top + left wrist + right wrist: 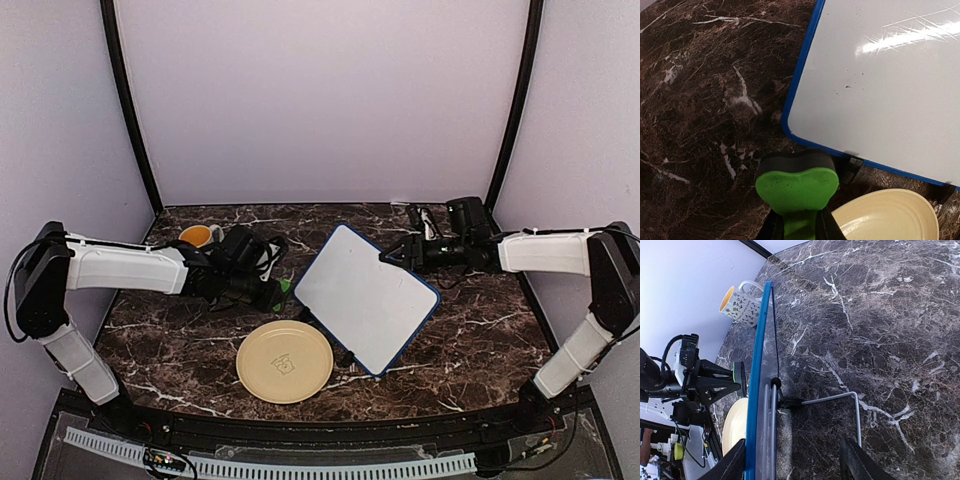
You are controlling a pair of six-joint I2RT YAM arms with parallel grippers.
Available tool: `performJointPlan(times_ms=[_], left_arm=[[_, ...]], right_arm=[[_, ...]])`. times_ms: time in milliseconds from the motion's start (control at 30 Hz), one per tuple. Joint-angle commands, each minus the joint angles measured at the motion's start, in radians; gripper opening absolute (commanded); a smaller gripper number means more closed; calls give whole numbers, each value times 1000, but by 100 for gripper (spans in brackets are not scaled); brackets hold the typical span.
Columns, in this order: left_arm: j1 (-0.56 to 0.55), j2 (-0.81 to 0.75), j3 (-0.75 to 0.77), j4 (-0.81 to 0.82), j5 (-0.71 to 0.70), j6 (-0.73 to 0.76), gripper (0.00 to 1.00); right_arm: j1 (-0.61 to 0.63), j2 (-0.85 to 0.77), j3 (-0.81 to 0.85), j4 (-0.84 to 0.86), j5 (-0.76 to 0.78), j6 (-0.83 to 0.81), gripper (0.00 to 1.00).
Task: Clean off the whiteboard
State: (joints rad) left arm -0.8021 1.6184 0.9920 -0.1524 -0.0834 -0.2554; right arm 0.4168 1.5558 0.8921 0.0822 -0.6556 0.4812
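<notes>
Since the left gripper (pixel 268 291) is clamped on the green handle of the eraser (pixel 796 184), what matters is where the whiteboard (pixel 365 295) lies from that felt pad. It lies just ahead and to the right, with the pad beside the board's nearest rounded corner but apart from it. The board stands mid-table, tilted back on a wire stand (pixel 840 397). Its long edges run from far-left to near-right in the top view, and the plate (pixel 285 362) sits just in front of its lower edge. Its face looks almost clean, a few tiny specks aside. The right gripper (pixel 795 466) waits at the board's far-right edge with jaws apart. The blue frame passes between the fingers, close to one, and I cannot tell whether it touches. I judge the left arm the one placed to wipe, sweeping rightward along the long axis, with nothing gripping the board to steady it.
</notes>
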Motion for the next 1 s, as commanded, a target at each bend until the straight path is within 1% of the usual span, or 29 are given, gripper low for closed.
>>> performJointPlan(times_ms=[0, 200, 333, 567, 767, 900, 967], left_arm=[[4, -37, -22, 15, 11, -23, 2], [13, -38, -29, 3, 0, -28, 2], [42, -37, -32, -23, 7, -33, 2], [112, -15, -33, -73, 50, -31, 2], [141, 34, -19, -86, 60, -24, 3], [147, 70, -3, -87, 60, -22, 7], [148, 81, 2, -88, 60, -22, 12]], right_arm=[[-11, -20, 42, 33, -38, 15, 60], [-12, -36, 76, 6, -43, 10, 62], [-18, -54, 97, -38, -26, -7, 64], [-88, -116, 84, -78, -12, -26, 66], [-124, -177, 57, -108, 0, -34, 66], [-135, -207, 35, -113, 6, -31, 67], [-139, -220, 22, -113, 9, -29, 67]])
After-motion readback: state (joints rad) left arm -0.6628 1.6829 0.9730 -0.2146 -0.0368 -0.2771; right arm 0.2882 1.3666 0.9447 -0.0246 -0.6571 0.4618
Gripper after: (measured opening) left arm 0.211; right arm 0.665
